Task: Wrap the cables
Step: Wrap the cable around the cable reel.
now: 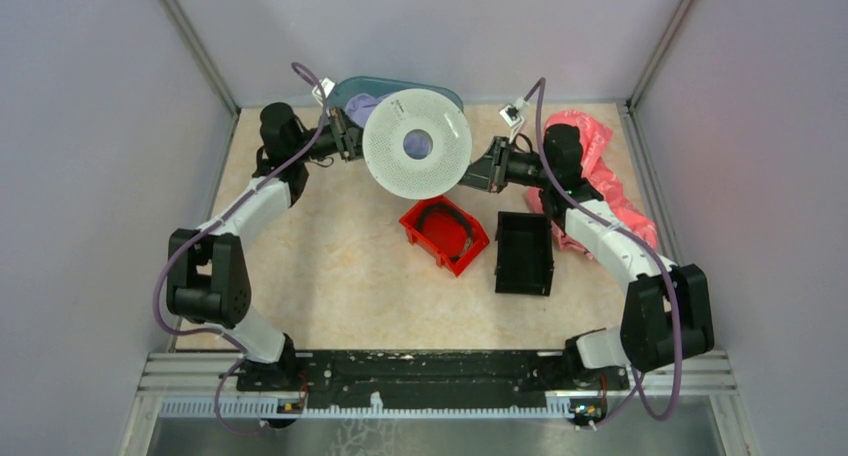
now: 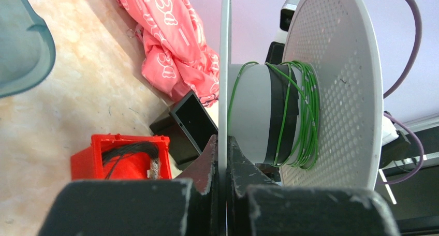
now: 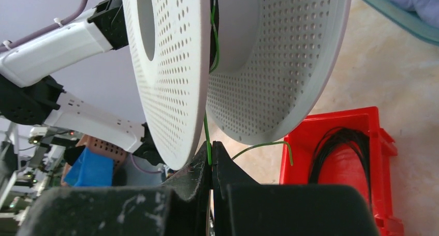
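A white perforated spool [image 1: 417, 144] is held up above the table between both arms. My left gripper [image 1: 352, 136] is shut on the rim of one flange; in the left wrist view the fingers [image 2: 223, 143] pinch that thin flange [image 2: 224, 65] edge-on. Thin green cable [image 2: 309, 122] is wound in several turns round the hub, next to the other flange [image 2: 336, 91]. My right gripper [image 1: 478, 171] is at the spool's right edge. In the right wrist view it [image 3: 210, 149] is shut on a strand of the green cable [image 3: 207, 132] running up between the flanges [image 3: 165, 65]. No yellow or orange wire shows.
A red bin [image 1: 444, 234] holding a black cable coil sits under the spool, with a black bin [image 1: 524, 252] to its right. A pink cloth [image 1: 600, 166] lies at the back right. A teal tub [image 1: 400, 88] with purple cloth stands behind the spool.
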